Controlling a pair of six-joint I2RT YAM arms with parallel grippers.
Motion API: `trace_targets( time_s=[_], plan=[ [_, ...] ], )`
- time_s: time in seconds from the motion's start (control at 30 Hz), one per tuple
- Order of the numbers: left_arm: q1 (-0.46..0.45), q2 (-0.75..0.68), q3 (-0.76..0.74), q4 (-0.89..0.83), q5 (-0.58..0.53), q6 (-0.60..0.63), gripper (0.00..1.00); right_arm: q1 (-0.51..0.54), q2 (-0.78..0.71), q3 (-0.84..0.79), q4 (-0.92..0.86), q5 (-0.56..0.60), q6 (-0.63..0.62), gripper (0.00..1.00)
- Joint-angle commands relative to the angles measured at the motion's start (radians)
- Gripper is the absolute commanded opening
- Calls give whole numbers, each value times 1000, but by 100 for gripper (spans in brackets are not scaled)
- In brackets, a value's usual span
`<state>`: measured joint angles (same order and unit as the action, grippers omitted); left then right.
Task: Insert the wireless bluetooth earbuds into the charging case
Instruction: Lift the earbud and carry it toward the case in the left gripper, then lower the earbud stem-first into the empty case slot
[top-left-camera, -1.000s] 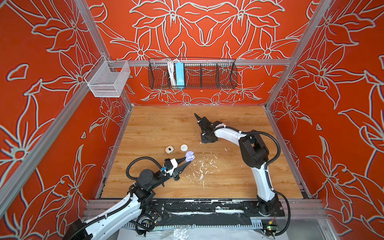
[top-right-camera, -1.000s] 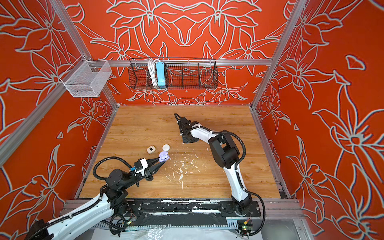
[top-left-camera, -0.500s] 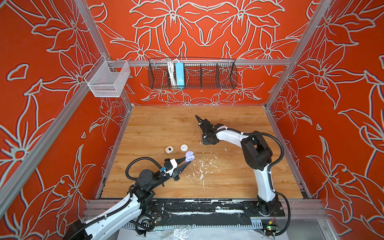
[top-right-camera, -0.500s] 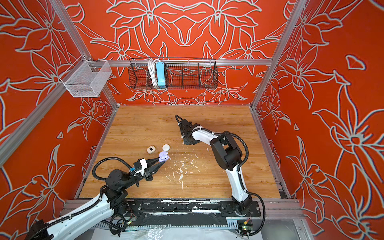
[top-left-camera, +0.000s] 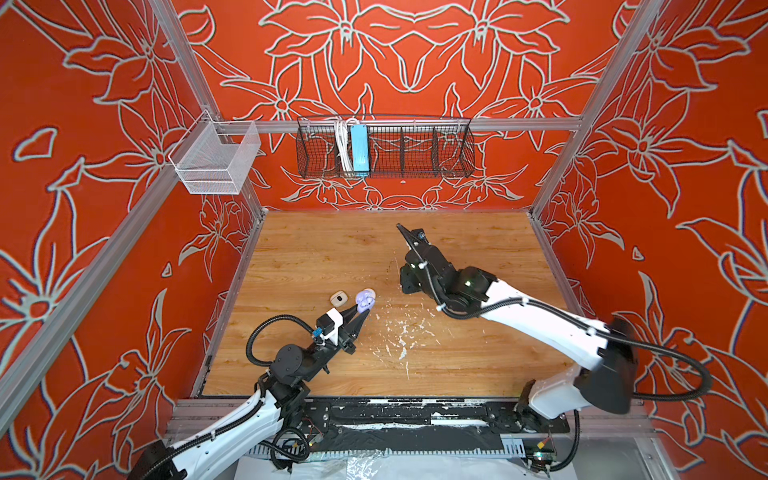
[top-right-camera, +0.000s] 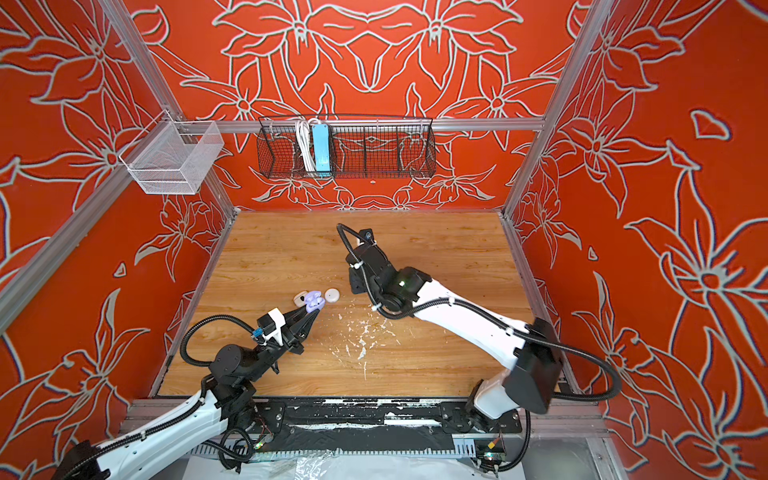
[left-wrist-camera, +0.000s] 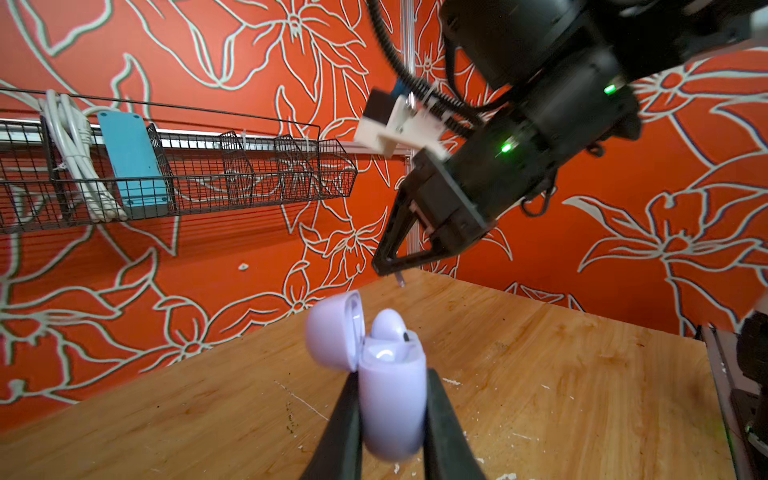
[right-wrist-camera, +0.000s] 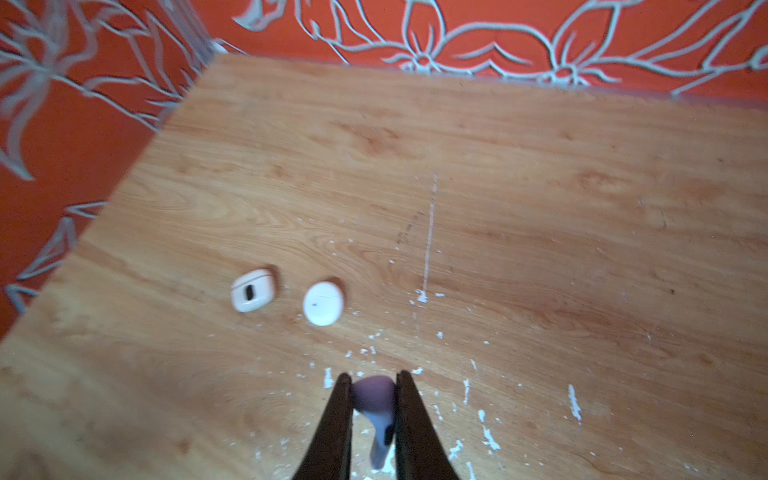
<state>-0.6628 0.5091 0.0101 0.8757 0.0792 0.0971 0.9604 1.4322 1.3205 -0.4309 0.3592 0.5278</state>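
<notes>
Left wrist view is showing the left tool (left-wrist-camera: 392, 374) pinching the lavender charging case (left-wrist-camera: 392, 407), jaws pressed tight against its two sides. The lid (left-wrist-camera: 332, 332) is standing open, and one lavender earbud (left-wrist-camera: 388, 326) is sitting in a slot of the case. Beyond it the right tool (left-wrist-camera: 381, 266) is hanging above the table (left-wrist-camera: 540, 353), tips pointing down, with a thin stem (left-wrist-camera: 401, 281) poking out below them.

Right wrist view is showing that tool's jaws nearly together, squeezing a second earbud (right-wrist-camera: 374, 397). The picture is blurred, but the bud is looking lavender, with a paler stem trailing back between the jaws. On the table past it, a cream case (right-wrist-camera: 252, 290) and a white case (right-wrist-camera: 323, 303) are lying side by side.

In both top views the held case (top-right-camera: 313, 300) is sitting right by those two, left of the table's middle.
</notes>
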Motion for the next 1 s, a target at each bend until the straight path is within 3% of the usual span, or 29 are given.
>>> trace_targets(
  time_s=[0.0,0.37,0.67,0.97],
  plan=[
    [-4,-13,10,3,-29,6,0,73,-92,-81,123,61,5,12],
    [-3,14,15,3,-38,23,0,341,-143,-196,467,96,-39,11],
    [-3,13,19,7,17,42,0,345,-41,-177,581,83,-3,11],
    [-3,9,21,4,28,43,0,345,4,-173,580,126,27,11]
  ],
)
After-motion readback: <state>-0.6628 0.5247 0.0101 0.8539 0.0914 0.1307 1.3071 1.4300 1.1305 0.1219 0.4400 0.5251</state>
